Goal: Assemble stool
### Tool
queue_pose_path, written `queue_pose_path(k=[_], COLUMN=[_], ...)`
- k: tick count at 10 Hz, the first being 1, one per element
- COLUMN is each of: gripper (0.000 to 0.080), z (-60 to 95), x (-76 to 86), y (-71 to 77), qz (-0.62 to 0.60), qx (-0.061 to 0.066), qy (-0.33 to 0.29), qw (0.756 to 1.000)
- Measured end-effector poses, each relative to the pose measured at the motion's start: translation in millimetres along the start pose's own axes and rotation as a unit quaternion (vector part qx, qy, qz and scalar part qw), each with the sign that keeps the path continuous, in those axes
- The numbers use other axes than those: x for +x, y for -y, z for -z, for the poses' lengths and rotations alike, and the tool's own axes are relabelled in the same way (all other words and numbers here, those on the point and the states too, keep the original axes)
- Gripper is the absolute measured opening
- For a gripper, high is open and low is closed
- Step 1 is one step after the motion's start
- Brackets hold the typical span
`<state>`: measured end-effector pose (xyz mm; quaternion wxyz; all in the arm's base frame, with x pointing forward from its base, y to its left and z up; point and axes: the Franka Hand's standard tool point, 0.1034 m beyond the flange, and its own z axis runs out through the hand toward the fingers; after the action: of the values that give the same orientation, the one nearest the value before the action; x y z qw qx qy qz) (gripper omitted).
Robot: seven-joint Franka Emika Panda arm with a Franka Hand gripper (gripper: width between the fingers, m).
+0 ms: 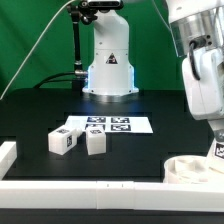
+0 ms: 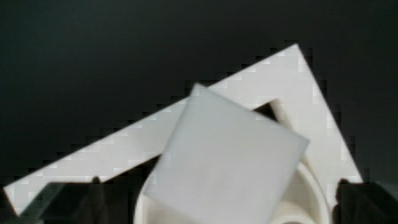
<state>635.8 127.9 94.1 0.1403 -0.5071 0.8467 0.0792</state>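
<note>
Right now your gripper [image 1: 215, 144] hangs low over the worktop's [image 1: 40, 112] near corner on the exterior view's right, half cut off by the picture's edge. Directly under it you can see a white leg [image 2: 222, 160] with a black-and-white tag on its side, standing at or just above the seat disc [image 1: 185, 170]. You cannot tell from either view whether the leg's foot touches the seat.

The seat lies flat, rim up, close against the border rail [image 1: 80, 188] that runs along the near edge. In the wrist view the leg stands between the two dark fingers [image 2: 54, 200], with the rails' corner spread out behind it. A sliver of background shows on each side of the leg, and the pads themselves are out of frame. The pincer is open, not clamped on the leg but standing slightly apart from it.

Two more legs [image 1: 62, 142] [image 1: 96, 143] lie loose side by side toward the middle of the worktop, well apart from the seat. The marker board [image 1: 140, 126] lies just behind them, toward the far edge. A short end of rail [image 1: 6, 153] sits at the edge on the exterior view's left.
</note>
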Motion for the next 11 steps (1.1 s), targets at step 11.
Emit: queue_pose_path(k=[11], gripper=[0.0649], z=[2.9], x=[-14.7], y=[2.5], qz=[0.460], qx=[-0.014], qy=[-0.021], qw=[0.887])
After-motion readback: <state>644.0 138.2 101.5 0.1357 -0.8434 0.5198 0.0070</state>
